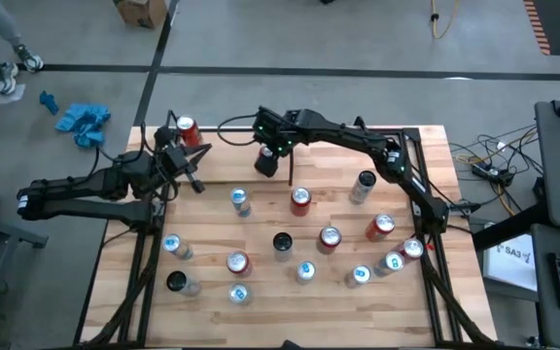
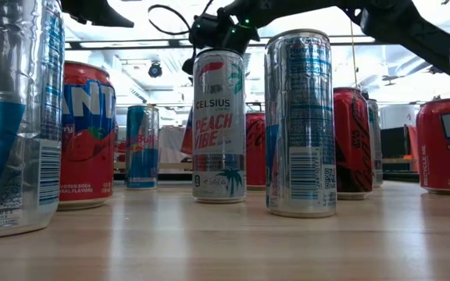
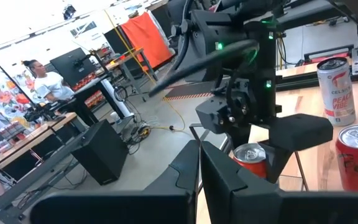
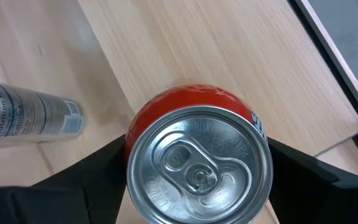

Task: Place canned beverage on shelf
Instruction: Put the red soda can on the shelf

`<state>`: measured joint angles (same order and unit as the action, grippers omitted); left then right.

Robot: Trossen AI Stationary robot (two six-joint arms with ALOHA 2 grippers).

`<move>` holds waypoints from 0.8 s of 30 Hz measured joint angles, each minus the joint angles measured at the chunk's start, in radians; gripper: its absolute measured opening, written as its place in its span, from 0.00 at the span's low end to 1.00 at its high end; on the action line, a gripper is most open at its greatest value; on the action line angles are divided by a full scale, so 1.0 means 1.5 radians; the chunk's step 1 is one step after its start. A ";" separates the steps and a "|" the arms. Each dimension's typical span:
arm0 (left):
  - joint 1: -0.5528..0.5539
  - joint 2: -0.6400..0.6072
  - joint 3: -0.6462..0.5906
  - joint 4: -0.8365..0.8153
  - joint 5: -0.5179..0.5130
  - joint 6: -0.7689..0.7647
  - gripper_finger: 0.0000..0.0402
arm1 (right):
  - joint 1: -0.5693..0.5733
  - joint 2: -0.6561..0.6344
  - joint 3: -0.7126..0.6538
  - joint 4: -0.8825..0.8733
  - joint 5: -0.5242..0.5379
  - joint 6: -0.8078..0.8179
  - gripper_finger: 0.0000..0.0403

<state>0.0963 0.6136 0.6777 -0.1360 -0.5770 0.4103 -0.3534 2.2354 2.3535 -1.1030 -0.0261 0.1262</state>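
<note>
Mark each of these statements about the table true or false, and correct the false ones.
1. The right end effector has a red aluminium can with a silver top between its fingers. True.
2. That red can lies on its side. False: it stands upright on the light wood table, with its top facing the wrist camera.
3. The left end effector holds a can. False: its fingers are together with nothing between them.
4. A tall white Celsius Peach Vibe can stands upright on the table. True.
5. Every can on the table is red. False: several are not, such as the slim silver and blue can.
</note>
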 joint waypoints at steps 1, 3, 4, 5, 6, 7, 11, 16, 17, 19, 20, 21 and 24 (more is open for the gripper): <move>0.000 0.000 0.000 0.000 0.000 0.000 0.00 | 0.000 0.002 0.000 0.000 0.000 -0.006 0.77; 0.000 0.000 0.000 -0.001 0.000 0.000 0.00 | 0.001 0.004 0.000 0.000 0.003 -0.011 0.79; 0.000 0.001 0.000 -0.001 0.000 0.000 0.00 | 0.000 0.004 0.000 0.001 0.001 -0.012 0.80; 0.000 0.001 0.000 -0.001 0.000 0.000 0.00 | 0.000 0.004 0.000 0.004 0.001 -0.013 0.80; 0.000 0.001 0.000 -0.001 0.000 0.000 0.00 | 0.000 0.004 0.000 0.009 0.003 -0.013 0.81; 0.000 0.001 0.000 -0.001 0.000 0.000 0.00 | 0.000 0.004 0.000 0.017 0.003 -0.013 0.81; 0.000 0.001 0.000 -0.001 0.000 0.000 0.00 | 0.000 0.005 -0.001 0.038 0.000 -0.010 0.81; 0.000 0.001 0.000 -0.001 0.000 0.001 0.00 | 0.000 0.005 -0.001 0.064 0.002 -0.010 0.85; 0.000 0.001 0.000 -0.001 0.000 0.001 0.00 | 0.000 0.005 -0.001 0.068 0.002 -0.010 0.85; 0.000 0.001 0.000 -0.001 0.000 0.001 0.00 | 0.000 0.005 -0.001 0.071 0.007 -0.008 0.87; 0.000 0.001 0.000 -0.001 0.000 0.001 0.00 | 0.000 0.005 -0.001 0.073 0.014 -0.008 0.87; 0.000 0.001 0.000 -0.002 0.000 0.001 0.00 | 0.000 0.005 -0.001 0.073 0.022 -0.010 0.88; 0.000 0.001 0.000 -0.002 0.000 0.001 0.00 | 0.000 -0.001 -0.001 0.074 0.041 -0.013 0.87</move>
<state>0.0963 0.6155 0.6777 -0.1394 -0.5766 0.4110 -0.3534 2.2343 2.3524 -0.9913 0.0356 0.1066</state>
